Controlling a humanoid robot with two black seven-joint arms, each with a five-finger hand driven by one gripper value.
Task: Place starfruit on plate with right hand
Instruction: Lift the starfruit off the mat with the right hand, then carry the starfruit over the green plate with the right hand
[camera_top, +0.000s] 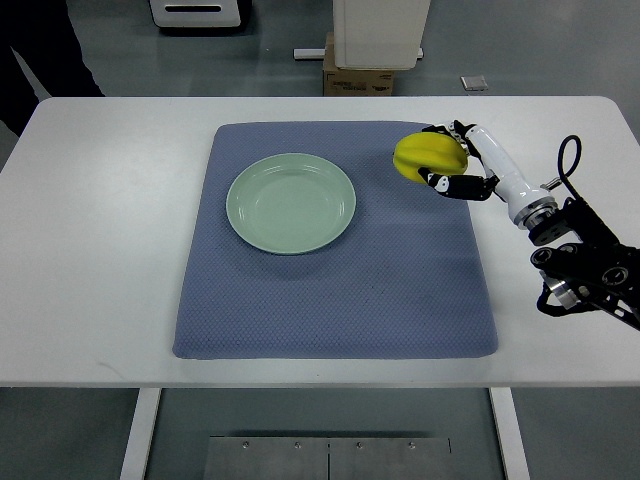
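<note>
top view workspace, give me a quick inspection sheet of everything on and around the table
surface: white table with a blue-grey mat laid across its middle
job's things: yellow starfruit at the mat's upper right edge; pale green plate on the mat, empty
clutter: nothing seen
robot hand: right robot hand closed around the starfruit; left not in view
cables: black cable loop by the right wrist
surroundings: cardboard box and white equipment base on the floor beyond the table

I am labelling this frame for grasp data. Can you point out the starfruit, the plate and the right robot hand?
starfruit (428, 157): top view, on its yellow middle.
plate (291, 203): top view, on its bare green centre.
right robot hand (462, 160): top view, on the hand's middle, fingers around the fruit.
</note>
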